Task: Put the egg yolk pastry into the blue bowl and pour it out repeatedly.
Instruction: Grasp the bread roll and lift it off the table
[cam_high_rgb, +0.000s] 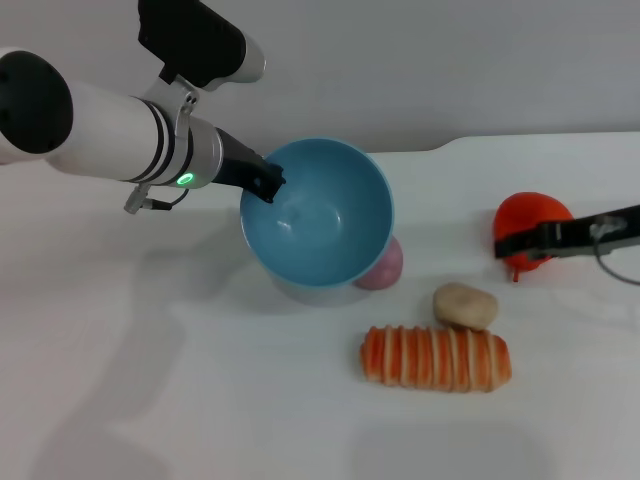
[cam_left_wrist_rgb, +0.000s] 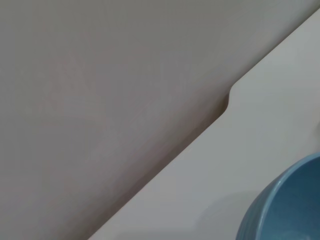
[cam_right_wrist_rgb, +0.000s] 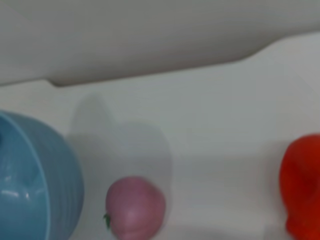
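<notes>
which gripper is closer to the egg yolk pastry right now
Right. The right gripper is up and to the pastry's right, by the red object. The left gripper grips the blue bowl rim, farther from the egg yolk pastry.

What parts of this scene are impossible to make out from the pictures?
- Pink ball: head view, mostly hidden behind the blue bowl.
- Red object: head view, partly covered by the right gripper; right wrist view cuts it off.
- Left gripper: its far finger is hidden by the bowl's rim.
- Egg yolk pastry: absent from both wrist views.

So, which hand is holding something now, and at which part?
The left hand holds the tilted blue bowl by its rim. The right hand seems to hold nothing.
</notes>
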